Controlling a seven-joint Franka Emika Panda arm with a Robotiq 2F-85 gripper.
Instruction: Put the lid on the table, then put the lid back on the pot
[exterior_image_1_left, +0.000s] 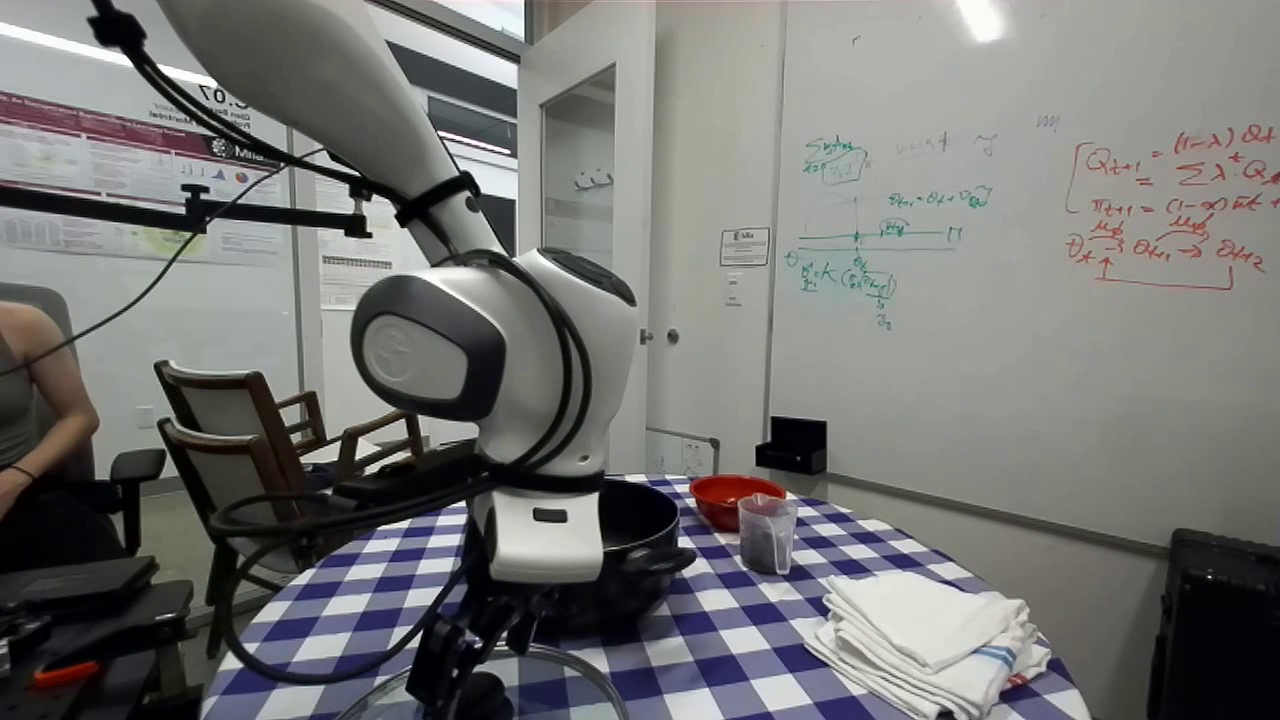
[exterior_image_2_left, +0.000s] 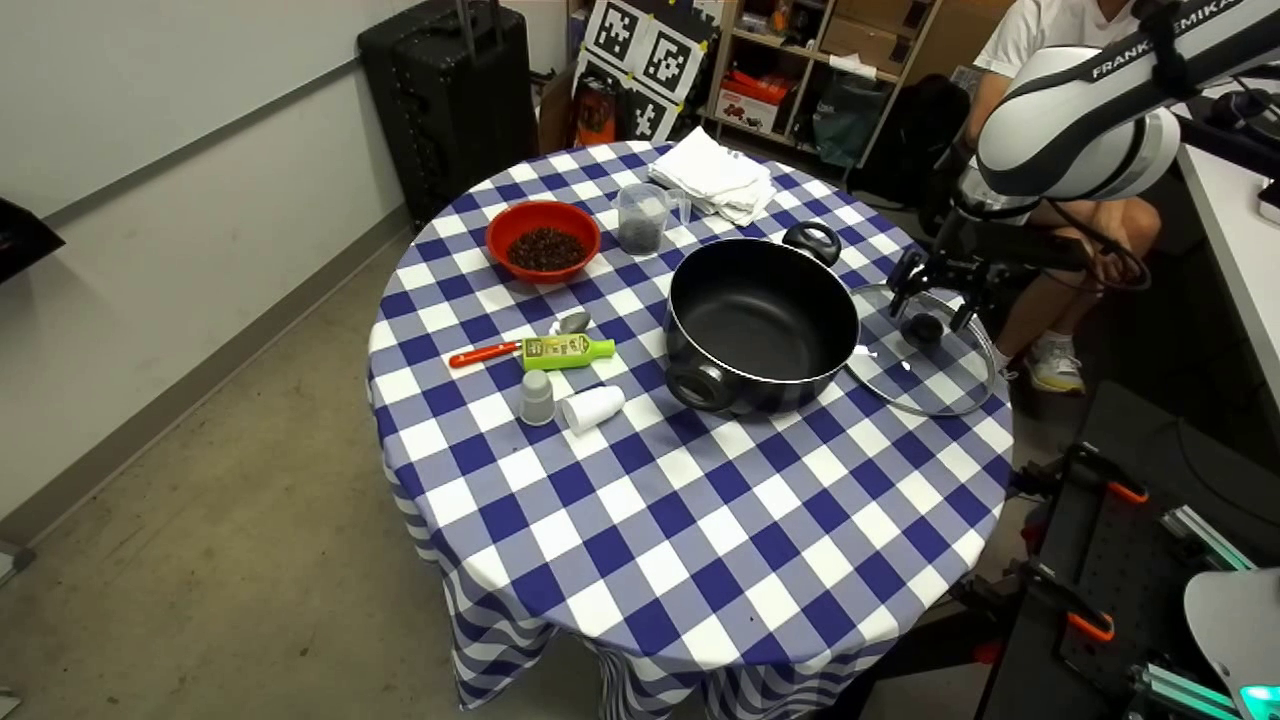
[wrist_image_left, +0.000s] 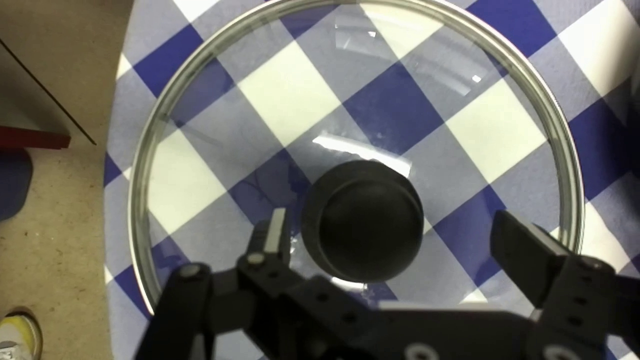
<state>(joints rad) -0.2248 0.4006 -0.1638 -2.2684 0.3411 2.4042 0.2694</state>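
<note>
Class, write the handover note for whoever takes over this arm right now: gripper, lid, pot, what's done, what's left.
Gripper: open, fingers apart, with the knob of the lid between them in the wrist view, not clamped.
Lid: lying on the checkered table, beside the pot.
Pot: upright on the table, uncovered.
Done: lid on the table.
Left: probably close on the knob, lift, and set the lid on the pot.

White arm (exterior_image_1_left: 530, 370), dark panels (exterior_image_1_left: 485, 370), black cables (exterior_image_1_left: 567, 370), EMIKA lettering (exterior_image_2_left: 1205, 20); black tool (wrist_image_left: 390, 225) with screws (wrist_image_left: 256, 258)
</note>
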